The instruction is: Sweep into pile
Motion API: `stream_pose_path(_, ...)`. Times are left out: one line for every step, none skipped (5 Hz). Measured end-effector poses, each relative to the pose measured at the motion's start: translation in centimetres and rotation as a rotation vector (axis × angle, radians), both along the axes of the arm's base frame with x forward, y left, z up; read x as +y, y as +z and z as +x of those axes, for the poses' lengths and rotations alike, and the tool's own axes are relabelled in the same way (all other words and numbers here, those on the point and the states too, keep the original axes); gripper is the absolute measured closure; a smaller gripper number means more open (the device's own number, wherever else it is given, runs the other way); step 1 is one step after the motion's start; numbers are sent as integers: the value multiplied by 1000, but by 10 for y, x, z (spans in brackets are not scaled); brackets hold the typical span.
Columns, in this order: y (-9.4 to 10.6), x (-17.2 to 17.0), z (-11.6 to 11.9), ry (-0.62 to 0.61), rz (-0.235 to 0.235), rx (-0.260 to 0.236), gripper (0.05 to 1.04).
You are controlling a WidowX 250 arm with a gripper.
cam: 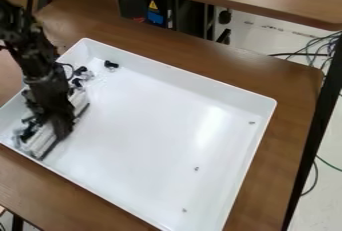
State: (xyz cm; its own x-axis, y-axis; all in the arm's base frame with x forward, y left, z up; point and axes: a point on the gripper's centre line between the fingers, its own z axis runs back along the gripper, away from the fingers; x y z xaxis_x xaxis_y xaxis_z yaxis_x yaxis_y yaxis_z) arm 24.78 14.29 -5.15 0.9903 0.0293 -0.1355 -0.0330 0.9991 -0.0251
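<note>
A long, narrow, whitish sweeper [44,140] with a dark strip along its right edge lies slantwise under the claw [61,125], one end showing above and to the right of it, the other below and to the left. From where I stand I cannot tell whether the claw is clenched on the sweeper or released. There is one sweeper, and it is inside one shallow white tray [147,115], near the wall on the claw's left. Up from the claw, by the sweeper's upper end, are at least two small dark pieces [79,71] among pale, clear-looking scraps [95,81]; the exact number is hard to make out. One dark lump [111,65] sits apart from them, farther up and to the right of the claw, near the back wall. Well apart to the claw's right, three tiny specks [196,168] are spread across the tray floor. The one black arm [39,57] comes in at the upper left and slants steeply down to the claw. Around the tray is a brown wooden table [284,125].
</note>
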Motion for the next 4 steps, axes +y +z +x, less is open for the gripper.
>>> stream_pose_path(3, 5, 2, -29, 13, 11, 721)
stream_pose_path(4, 3, 3, -26, 1, 8, 721)
stream_pose_path(13, -13, 13, -34, -12, -13, 721)
stream_pose_path(34, -30, 26, -24, -5, -56, 721)
